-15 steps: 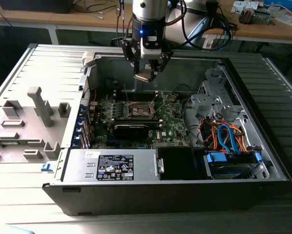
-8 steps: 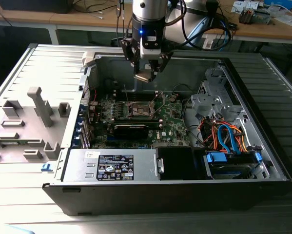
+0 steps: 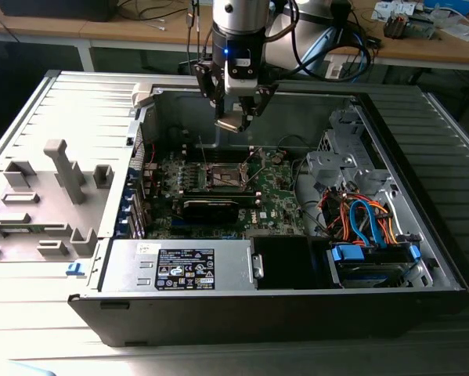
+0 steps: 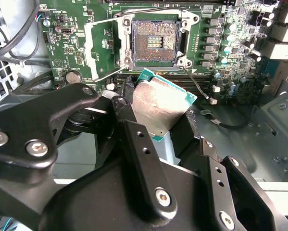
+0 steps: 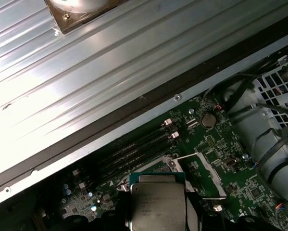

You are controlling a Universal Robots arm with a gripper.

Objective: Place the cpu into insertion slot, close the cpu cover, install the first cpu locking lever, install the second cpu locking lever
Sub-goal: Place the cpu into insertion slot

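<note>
The cpu (image 4: pixel 164 103) is held in the gripper (image 3: pixel 235 116), pinched by two opposite edges between black fingers (image 4: pixel 128 98), so both flat faces are left untouched. This edge grip is judged to be chosen so that the underside is kept off anything and the chip can be presented flat. In the exterior view it is seen hanging inside the open case (image 3: pixel 422 157), well above the board (image 3: pixel 277 188) and roughly over the socket (image 3: pixel 225 177). It is not yet seated, and the first step of the task is judged to be under way.

In the second wrist view the chip is seen slightly tilted, with one corner turned toward the socket. It is a thin square with a pale, dull metal top, lightly scuffed, and a narrow green rim shows at its edges.

The socket is a square well in a dark frame, and its floor is a fine grain of brownish contacts, bare of any chip. The cover (image 4: pixel 89 48) — a thin silvery frame with an open centre — lies folded back beside the well, so the way in from above is kept free. A lever (image 4: pixel 197 85), a slim bent wire, is seen unhooked and slanting away from one socket corner. The board is green and densely studded with small parts.
</note>
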